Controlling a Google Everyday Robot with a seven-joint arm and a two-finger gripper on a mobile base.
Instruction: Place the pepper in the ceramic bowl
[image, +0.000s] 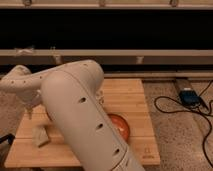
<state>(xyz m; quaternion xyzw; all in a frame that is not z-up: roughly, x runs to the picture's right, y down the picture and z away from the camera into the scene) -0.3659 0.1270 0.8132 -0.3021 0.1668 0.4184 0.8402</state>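
Note:
The ceramic bowl is a glossy orange-red dish on the wooden table; only its right part shows past my big white arm link. The pepper is hidden behind that link. My arm reaches left and bends down, so the gripper hangs over the table's left end, well left of the bowl. It stands open, and I see nothing in it.
A small white object lies on the table's front left, below the gripper. A blue device with black cables lies on the floor to the right. A dark shelf wall runs behind the table.

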